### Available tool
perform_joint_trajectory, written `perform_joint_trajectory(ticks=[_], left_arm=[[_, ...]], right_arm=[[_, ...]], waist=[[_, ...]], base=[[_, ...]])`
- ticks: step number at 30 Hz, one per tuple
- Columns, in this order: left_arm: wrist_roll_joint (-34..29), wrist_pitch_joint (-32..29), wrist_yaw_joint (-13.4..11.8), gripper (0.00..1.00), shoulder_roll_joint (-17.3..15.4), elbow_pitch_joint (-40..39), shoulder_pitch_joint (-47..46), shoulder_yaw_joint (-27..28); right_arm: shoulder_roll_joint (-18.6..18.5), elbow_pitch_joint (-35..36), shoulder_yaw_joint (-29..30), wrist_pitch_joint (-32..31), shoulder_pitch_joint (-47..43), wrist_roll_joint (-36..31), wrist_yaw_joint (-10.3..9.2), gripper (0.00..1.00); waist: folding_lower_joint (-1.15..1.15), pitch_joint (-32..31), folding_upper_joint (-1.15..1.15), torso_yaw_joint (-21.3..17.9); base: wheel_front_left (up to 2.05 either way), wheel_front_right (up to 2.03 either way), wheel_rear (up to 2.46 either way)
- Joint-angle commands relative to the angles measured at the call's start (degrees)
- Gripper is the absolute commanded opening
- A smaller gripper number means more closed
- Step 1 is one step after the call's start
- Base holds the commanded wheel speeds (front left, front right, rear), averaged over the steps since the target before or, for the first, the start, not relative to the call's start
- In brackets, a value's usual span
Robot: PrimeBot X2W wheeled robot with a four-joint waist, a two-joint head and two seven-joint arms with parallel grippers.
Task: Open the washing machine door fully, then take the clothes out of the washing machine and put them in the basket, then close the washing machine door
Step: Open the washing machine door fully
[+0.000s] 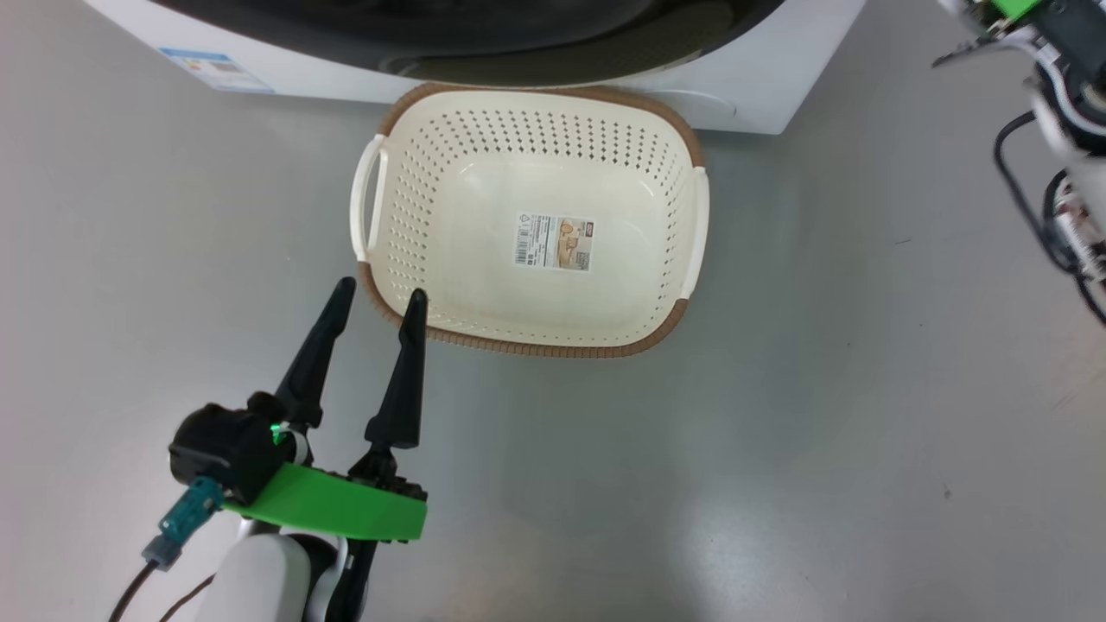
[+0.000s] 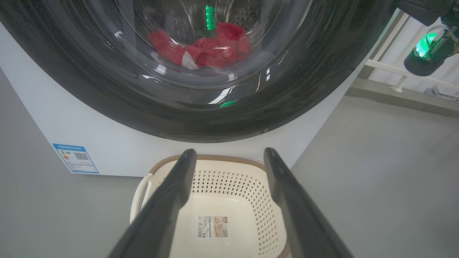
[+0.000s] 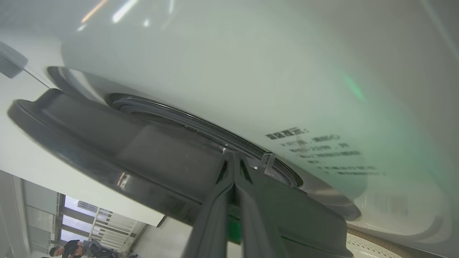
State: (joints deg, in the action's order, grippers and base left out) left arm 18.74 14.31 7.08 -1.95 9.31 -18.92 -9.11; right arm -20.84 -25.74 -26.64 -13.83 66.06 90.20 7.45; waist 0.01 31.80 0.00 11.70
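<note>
A smooth grey floor [image 1: 864,432] runs up to the big white boxy front-loading washing machine [image 2: 107,143], and by the look of things the task has hardly begun. The large round washing machine door with its wide glossy black rim and bulging glass window [image 2: 179,118] stands ajar, with a clear gap between it and the machine's front. The right gripper [image 3: 233,157], its two dark fingers pressed tightly together with nothing between them, has its tips at the gap between the door's rim and the white front, so opening the door seems to be the step in hand. The bright red clothes with white trim [image 2: 211,50] lie inside the steel drum, seen through the glass. The small cream-white perforated plastic basket with a brown woven-look rim [image 1: 406,216] stands on the floor just before the machine, holding no clothes. The left gripper [image 1: 381,292] hovers near the basket's corner, fingers spread wide and holding nothing. Left to do: swing the door fully open, move the clothes across, close the door. Counted: one machine, one door, one basket, two grippers, and one red heap whose number of garments I cannot make out.
</note>
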Motion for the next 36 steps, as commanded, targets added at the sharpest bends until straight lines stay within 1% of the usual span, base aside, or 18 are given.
perform_joint_trajectory(ticks=[1, 2, 9, 20, 36], left_arm=[[0.1, 0.7, 0.2, 1.0, -0.9, -1.1, -0.1, 1.6], [0.2, 0.7, 0.3, 1.0, -0.9, -1.0, -0.2, 1.5], [0.6, 0.7, 0.3, 1.0, -0.9, -0.6, -0.6, 0.9], [0.1, 0.7, 0.4, 1.0, -0.9, -0.2, 0.0, 1.3], [-1.0, 0.7, 0.4, 1.0, -0.9, -0.1, 3.4, 1.7]], right_arm=[[0.8, 0.9, -0.2, -1.5, 0.8, 0.9, 0.03, 0.0], [1.0, 0.1, -0.4, -3.2, 1.7, 1.6, 0.03, 0.0], [2.3, -0.6, -0.3, -7.1, 2.3, 3.9, 0.03, 0.0], [3.6, 3.0, -1.8, -7.3, -3.7, 2.4, 0.03, 0.0], [5.0, 8.0, -5.2, -10.8, -12.7, 1.8, 0.03, 0.0]], waist=[[0.0, 0.6, 0.0, 0.6], [0.0, 0.7, 0.0, 0.7], [0.0, 0.6, 0.0, 0.9], [0.0, -2.4, 0.0, 0.0], [0.0, -8.0, 0.0, -0.4]], base=[[0.0, 0.0, 0.0], [0.0, 0.0, 0.0], [0.0, 0.0, 0.0], [0.0, 0.0, 0.0], [0.0, 0.0, 0.0]])
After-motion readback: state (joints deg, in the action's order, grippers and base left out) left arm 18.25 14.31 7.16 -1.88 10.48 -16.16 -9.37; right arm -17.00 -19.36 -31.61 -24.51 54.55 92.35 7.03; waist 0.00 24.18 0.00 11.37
